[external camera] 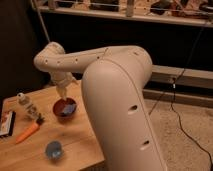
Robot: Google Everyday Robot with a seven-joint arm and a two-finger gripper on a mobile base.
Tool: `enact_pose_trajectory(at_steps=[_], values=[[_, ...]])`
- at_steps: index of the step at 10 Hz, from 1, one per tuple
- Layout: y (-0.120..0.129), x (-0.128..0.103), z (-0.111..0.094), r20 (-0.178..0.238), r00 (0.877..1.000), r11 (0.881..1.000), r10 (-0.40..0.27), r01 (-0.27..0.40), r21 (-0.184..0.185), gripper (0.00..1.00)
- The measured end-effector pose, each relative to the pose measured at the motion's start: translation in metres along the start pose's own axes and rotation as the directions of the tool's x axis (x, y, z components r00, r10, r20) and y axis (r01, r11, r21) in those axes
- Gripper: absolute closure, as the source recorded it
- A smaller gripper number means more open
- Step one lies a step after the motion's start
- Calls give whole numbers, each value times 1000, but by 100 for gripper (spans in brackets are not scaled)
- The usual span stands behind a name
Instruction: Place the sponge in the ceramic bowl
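Observation:
The ceramic bowl (65,114), small and orange-red with a dark inside, sits on the wooden table (75,145) near its middle. A pale blue piece, the sponge (69,106), shows inside the bowl. My gripper (63,93) hangs at the end of the white arm directly above the bowl's far rim, pointing down. Whether it still touches the sponge cannot be made out.
An orange carrot (27,132) lies left of the bowl, with a small pale bottle (27,106) behind it. A round blue cup-like object (53,149) stands near the front edge. A dark flat item (6,124) lies at the table's left edge. My arm's bulky link (120,110) fills the right foreground.

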Motion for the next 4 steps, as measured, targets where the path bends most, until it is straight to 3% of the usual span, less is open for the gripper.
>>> enact_pose_trajectory(at_steps=[4], values=[[2, -1, 0, 0, 1000, 1000, -3, 3, 0, 33]])
